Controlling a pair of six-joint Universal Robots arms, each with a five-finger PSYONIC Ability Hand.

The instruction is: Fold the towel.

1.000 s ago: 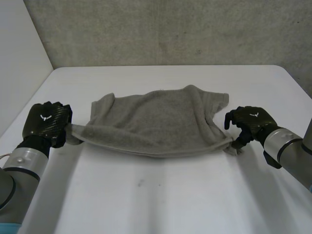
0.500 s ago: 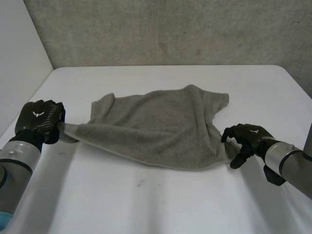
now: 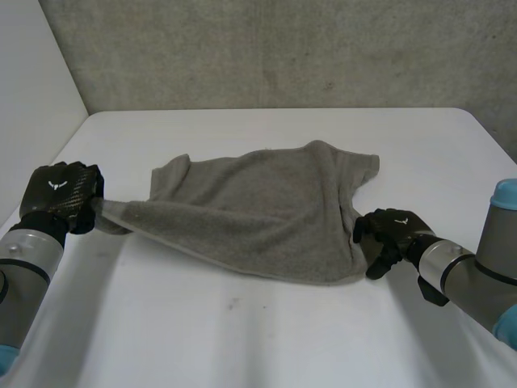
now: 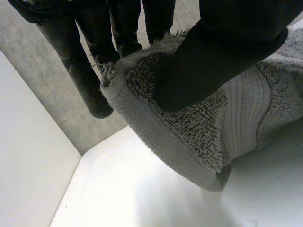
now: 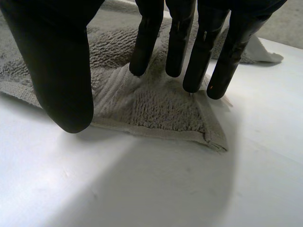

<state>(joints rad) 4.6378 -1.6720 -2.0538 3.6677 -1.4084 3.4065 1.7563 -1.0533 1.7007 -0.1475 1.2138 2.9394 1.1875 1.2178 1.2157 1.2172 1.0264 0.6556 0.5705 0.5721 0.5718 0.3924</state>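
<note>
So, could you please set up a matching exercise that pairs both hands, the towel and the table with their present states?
Things:
1. black left hand
2. black right hand
3. grey terry towel
4. white table

States:
A. lies rumpled, one corner lifted
B. straight fingers resting on a towel corner
C. carries the towel
D. pinches a towel corner

Pairs: 1-D, 2-B, 3-A, 4-C

towel (image 3: pixel 258 210): 1 | table (image 3: pixel 266 339): 1 | robot hands (image 3: pixel 58 196) (image 3: pixel 388 234): 2
</note>
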